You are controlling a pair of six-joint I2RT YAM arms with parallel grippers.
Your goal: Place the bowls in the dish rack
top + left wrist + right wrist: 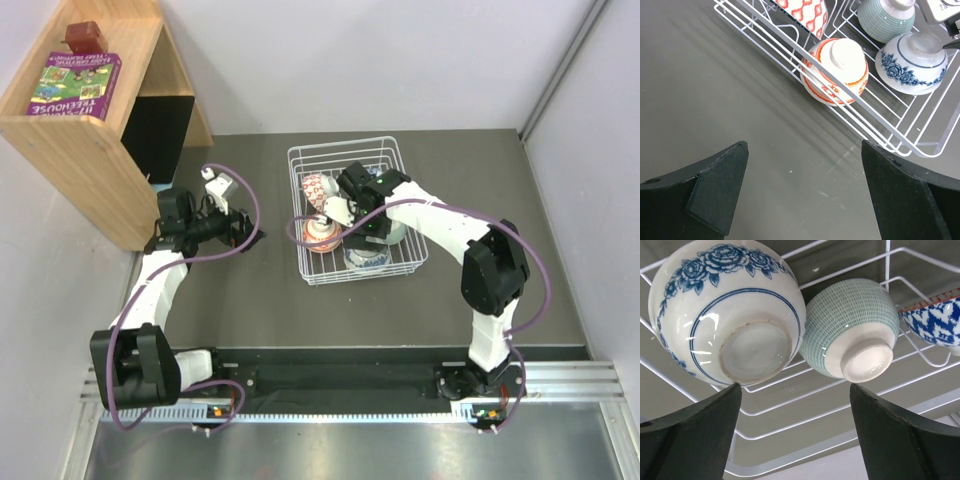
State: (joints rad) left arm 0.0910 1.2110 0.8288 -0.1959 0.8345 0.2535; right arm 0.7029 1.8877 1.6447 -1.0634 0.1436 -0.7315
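The right fingers point(695, 435) stand released in the lower corners of the right wrist view, spread wide with nothing between them. Just beyond them the floral bowl point(727, 315) fills the upper left, its foot toward the camera, touching the green bowl point(850, 335) at centre right. A blue bowl point(935, 322) with a geometric pattern is cut off at the right edge. All three lie on the wires of the rack point(790, 425).

The left fingers point(715, 190) are released too, at the bottom of the left wrist view, with only bare grey surface point(715, 75) between them, apart from the rack. In the upper right of that view the orange bowl point(836, 70) sits upside down just inside the rack's rail, and the red bowl point(802, 12) shows at the top edge.

In the top view the rack lies just above centre. At upper left a wooden shelf point(100, 150) carries a purple book point(75, 85); its cover seems to read "TREEHOUSE", the rest too small to read.
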